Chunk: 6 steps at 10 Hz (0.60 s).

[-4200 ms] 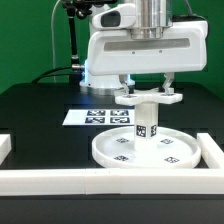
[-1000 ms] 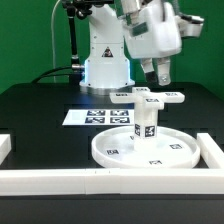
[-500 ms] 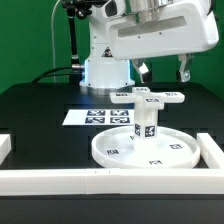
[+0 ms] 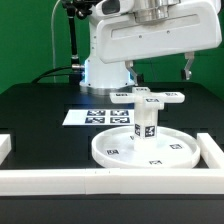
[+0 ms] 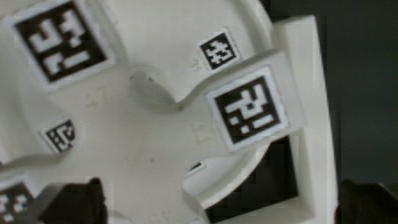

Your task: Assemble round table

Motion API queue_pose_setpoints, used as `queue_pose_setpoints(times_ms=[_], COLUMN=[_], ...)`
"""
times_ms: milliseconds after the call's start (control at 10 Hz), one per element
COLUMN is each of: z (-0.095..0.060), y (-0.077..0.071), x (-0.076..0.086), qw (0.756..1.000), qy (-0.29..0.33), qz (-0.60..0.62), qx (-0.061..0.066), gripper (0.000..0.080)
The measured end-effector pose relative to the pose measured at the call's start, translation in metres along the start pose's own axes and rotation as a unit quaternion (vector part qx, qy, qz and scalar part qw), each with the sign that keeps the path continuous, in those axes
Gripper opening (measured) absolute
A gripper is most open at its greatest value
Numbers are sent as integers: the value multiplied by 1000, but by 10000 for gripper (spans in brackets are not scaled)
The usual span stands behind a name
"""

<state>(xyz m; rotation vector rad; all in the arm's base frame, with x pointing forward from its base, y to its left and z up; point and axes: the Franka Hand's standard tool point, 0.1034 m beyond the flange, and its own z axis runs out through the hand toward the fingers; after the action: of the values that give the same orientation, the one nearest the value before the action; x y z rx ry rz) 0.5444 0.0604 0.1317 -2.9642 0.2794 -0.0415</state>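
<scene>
The round table stands assembled upside down near the front wall. Its large round disc (image 4: 120, 152) lies flat, the short post (image 4: 145, 126) rises from its middle, and the cross-shaped foot (image 4: 152, 97) sits on top of the post. My gripper (image 4: 158, 70) hangs open a little above the foot, holding nothing, one dark finger on each side. In the wrist view the foot (image 5: 246, 108) with its large tags fills the picture. The disc (image 5: 217, 50) with small tags lies under it. The gripper (image 5: 217, 205) shows only as two dark fingertips (image 5: 71, 203) far apart.
The marker board (image 4: 92, 116) lies flat behind the disc. White border walls run along the front (image 4: 90, 181), the exterior view's right (image 4: 213, 152) and left (image 4: 4, 148). The robot base (image 4: 105, 68) stands at the back on the black table.
My gripper has lifted off the cross-shaped foot, swung round and settled slightly tilted above it, still open. The table parts have turned in place.
</scene>
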Motion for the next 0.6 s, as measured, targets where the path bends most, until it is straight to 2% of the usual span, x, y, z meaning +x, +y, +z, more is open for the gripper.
queue_pose_setpoints(times_ms=[100,600], z=[-1,-1], y=[0,5], x=[2,2], qw=[996,965], qy=[-2,-6], qz=[-85,-261], qx=[-19,-19], gripper=[649,649])
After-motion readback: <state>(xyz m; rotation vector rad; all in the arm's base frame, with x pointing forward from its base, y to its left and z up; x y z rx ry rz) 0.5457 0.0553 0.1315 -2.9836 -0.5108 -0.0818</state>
